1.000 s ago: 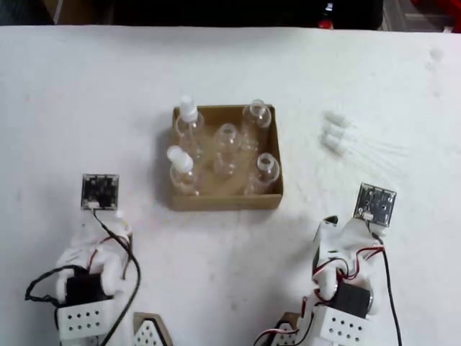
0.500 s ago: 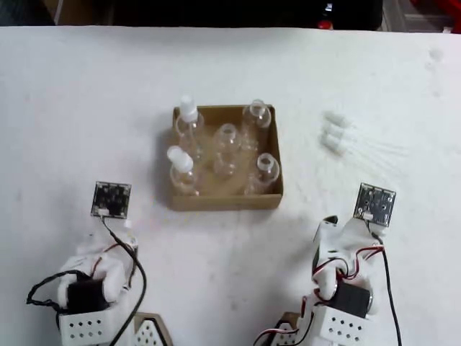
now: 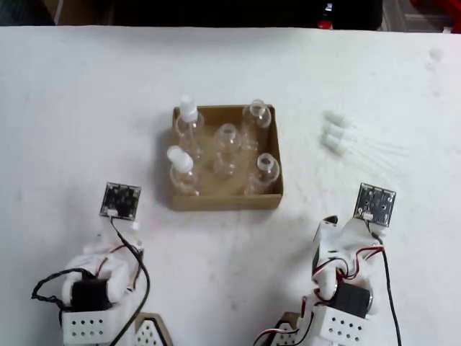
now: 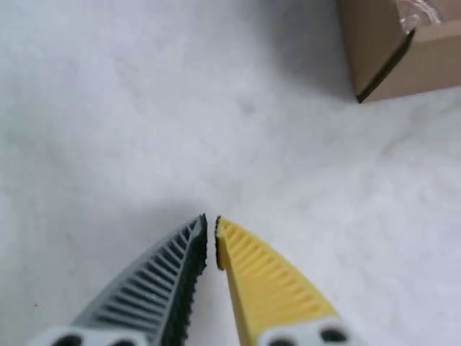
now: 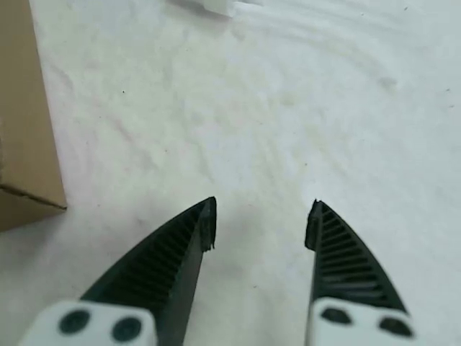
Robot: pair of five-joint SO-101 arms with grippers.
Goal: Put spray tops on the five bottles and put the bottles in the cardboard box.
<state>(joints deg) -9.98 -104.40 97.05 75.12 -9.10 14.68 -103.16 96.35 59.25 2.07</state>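
Beyond right hand, spray top, probably.

A white cloth covered the table from edge to edge, slightly rumpled. Faint creases ran across it in the right wrist view, with a few tiny dark specks among them. Near the far right corner a small dimpled mark sat in the cloth. Beyond the far edge lay a dark strip of room. A brown shape stood at its left end and something red at its right end — too little of either showed to tell what they were.
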